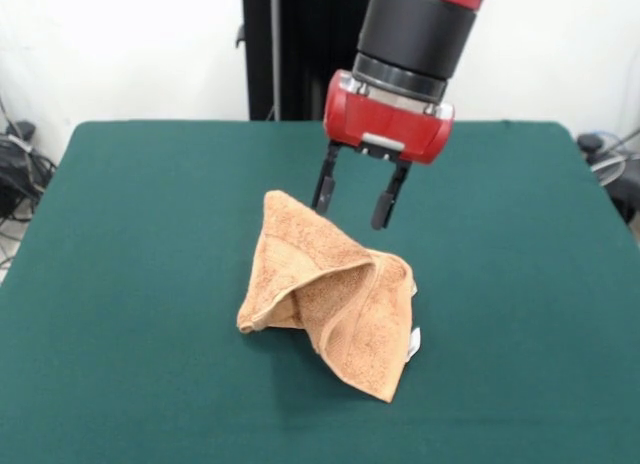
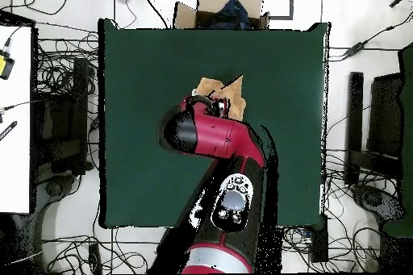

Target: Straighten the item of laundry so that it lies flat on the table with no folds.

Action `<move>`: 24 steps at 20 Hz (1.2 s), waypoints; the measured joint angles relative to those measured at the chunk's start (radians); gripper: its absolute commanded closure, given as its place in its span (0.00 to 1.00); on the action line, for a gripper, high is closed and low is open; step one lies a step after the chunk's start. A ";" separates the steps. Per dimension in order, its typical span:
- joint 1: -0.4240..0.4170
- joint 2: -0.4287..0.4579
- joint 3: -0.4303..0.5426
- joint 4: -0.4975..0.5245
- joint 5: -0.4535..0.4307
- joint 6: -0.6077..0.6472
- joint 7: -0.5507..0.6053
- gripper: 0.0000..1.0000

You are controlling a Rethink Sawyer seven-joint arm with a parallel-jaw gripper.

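Observation:
The item of laundry [image 1: 335, 299] is a light orange-tan terry towel, crumpled and folded over itself near the middle of the dark green table [image 1: 130, 284]. One corner peaks upward at its far left and a small white tag shows at its right edge. My gripper [image 1: 358, 201] hangs open just above and behind the towel's raised corner, one finger [image 1: 323, 189] close to that peak, with nothing between the fingers. In the overhead view the arm covers most of the towel [image 2: 230, 94]; only its far part shows, and the gripper itself is partly hidden under the arm.
A cardboard box [image 2: 218, 6] sits beyond the table's far edge in the overhead view. Cables and equipment lie on the floor around the table [image 2: 145, 70]. A white desk [image 2: 14, 118] stands to the left.

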 measured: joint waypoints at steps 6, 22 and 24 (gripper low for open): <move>-0.004 0.041 0.000 0.000 0.000 -0.058 0.000 0.00; -0.043 0.131 0.006 -0.001 0.001 -0.242 0.000 0.00; -0.044 0.138 0.008 -0.001 0.001 -0.258 0.000 0.00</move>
